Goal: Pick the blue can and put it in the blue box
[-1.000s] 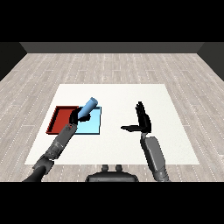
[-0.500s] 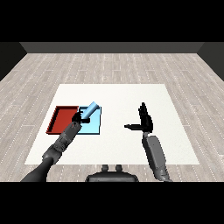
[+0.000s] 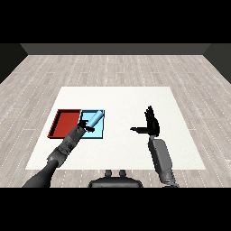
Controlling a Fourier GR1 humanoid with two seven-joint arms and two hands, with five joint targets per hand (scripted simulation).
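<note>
The blue can (image 3: 94, 118) lies tilted over the light blue tray (image 3: 100, 132), its upper end pointing to the far right. My left hand (image 3: 84, 127) is curled round the can's lower end, above the tray's left part. I cannot tell whether the can touches the tray floor. To the right, my right hand (image 3: 152, 123) is held upright above the table, fingers straight, thumb out to the left, holding nothing.
A red tray (image 3: 65, 123) lies directly left of the blue tray, edges touching. Both trays rest on the white table (image 3: 126, 99), which extends well to the right and back. My left forearm (image 3: 63, 151) crosses the table's front left.
My left hand has brought the blue can down and slightly nearer, from above the blue tray to low over it. The right hand has barely moved.
</note>
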